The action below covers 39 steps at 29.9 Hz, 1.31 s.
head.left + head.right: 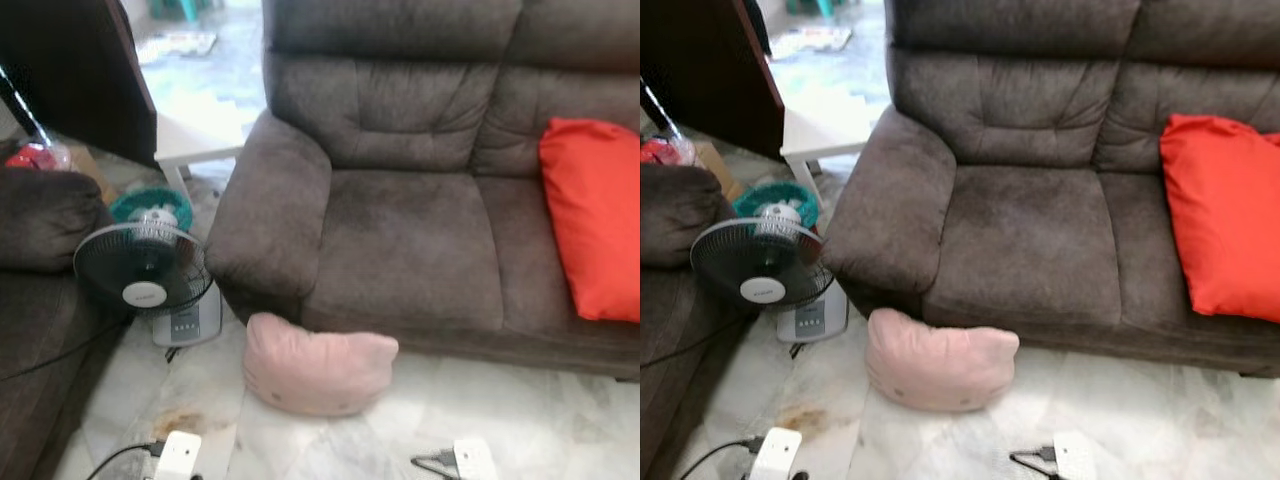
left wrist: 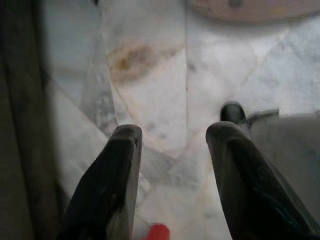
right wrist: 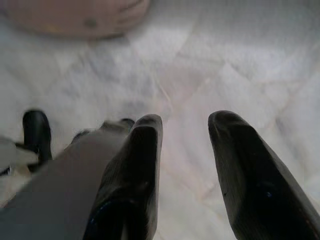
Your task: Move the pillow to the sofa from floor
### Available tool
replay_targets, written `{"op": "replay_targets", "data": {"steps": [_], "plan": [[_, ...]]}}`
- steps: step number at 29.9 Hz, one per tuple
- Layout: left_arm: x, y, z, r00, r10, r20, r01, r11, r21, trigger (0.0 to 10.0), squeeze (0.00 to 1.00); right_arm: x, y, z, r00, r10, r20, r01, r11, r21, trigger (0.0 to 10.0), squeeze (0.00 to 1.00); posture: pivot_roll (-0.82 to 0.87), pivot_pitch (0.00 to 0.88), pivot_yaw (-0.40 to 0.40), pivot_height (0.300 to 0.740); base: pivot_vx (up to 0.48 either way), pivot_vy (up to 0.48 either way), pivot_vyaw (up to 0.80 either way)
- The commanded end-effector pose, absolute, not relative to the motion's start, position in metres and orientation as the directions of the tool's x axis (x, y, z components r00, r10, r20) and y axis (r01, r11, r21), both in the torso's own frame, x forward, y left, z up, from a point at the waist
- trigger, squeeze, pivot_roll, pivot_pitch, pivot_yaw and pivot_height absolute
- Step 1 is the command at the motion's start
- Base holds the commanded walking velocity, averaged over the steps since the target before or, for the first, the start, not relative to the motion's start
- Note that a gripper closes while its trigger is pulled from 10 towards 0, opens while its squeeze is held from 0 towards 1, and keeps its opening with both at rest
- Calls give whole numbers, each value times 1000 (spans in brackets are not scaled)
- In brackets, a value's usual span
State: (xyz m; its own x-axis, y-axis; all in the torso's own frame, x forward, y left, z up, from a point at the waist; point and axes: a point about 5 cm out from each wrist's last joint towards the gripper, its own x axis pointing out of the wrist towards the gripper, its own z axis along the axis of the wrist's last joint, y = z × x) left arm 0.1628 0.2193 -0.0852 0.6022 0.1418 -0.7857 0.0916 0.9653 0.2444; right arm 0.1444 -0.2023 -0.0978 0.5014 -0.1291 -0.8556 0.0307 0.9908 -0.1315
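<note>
The pink pillow (image 1: pixel 318 373) lies on the floor (image 1: pixel 520 420) touching the sofa (image 1: pixel 410 250) front edge, while the left gripper (image 2: pixel 172 137) and right gripper (image 3: pixel 185 125) hang with jaws wide, holding nothing.

Floor: I see pale marble tiles (image 1: pixel 520 420), one rust stain (image 1: pixel 180 420) | Furniture: white side table (image 1: pixel 195 140), dark door (image 1: pixel 70 70) | Light: daylight from rear

— How many cushions?
— Two: one pink pillow (image 1: pixel 318 374) on the floor (image 1: pixel 520 425), one red cushion (image 1: pixel 596 215) at the sofa's (image 1: pixel 400 240) right end.
— Fans?
— One fan (image 1: pixel 143 270).
</note>
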Motion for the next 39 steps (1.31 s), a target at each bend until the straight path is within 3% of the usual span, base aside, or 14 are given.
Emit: {"op": "replay_targets", "data": {"steps": [1, 10, 39], "plan": [[160, 215, -87, 594, 135, -793, 85, 970, 229, 10000, 0, 135, -208, -100, 476, -144, -868, 41, 989, -142, 10000, 0, 143, 87, -15, 740, 341, 0, 0], [160, 215, -88, 592, 138, -794, 90, 968, 235, 10000, 0, 134, -208, -101, 476, -141, -868, 38, 990, -139, 10000, 0, 142, 83, -15, 740, 337, 0, 0], [162, 216, -86, 613, 161, -773, 68, 965, 255, 10000, 0, 134, -207, -101, 477, -139, -868, 44, 990, -135, 10000, 0, 144, 79, -12, 740, 0, 0, 0]]}}
